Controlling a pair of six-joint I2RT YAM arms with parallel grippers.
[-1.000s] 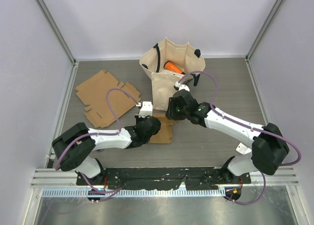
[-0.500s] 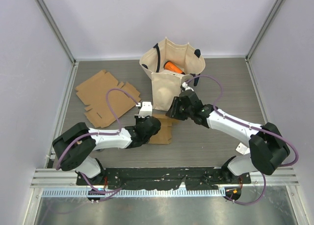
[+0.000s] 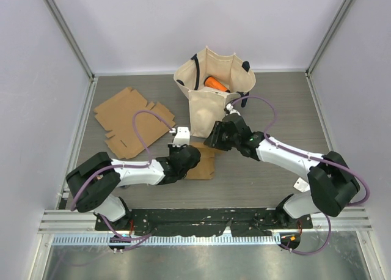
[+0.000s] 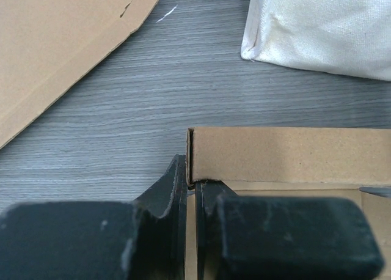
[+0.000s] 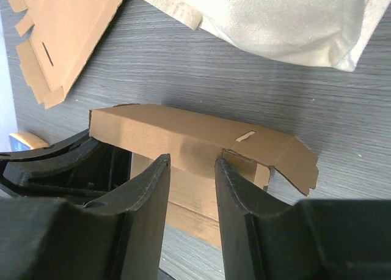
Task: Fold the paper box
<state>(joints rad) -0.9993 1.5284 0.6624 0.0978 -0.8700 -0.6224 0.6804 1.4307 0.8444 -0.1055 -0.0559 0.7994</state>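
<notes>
At the paper box (image 4: 287,154), the left pincer (image 4: 190,180) stays clamped.

Paper box (image 3: 206,165) lying before the cloth bag (image 3: 211,106).
The bag is standing just behind it, holding one object (image 3: 215,84) inside; a flat cardboard sheet (image 3: 128,122) is lying to the left, well apart and farther back.
</notes>
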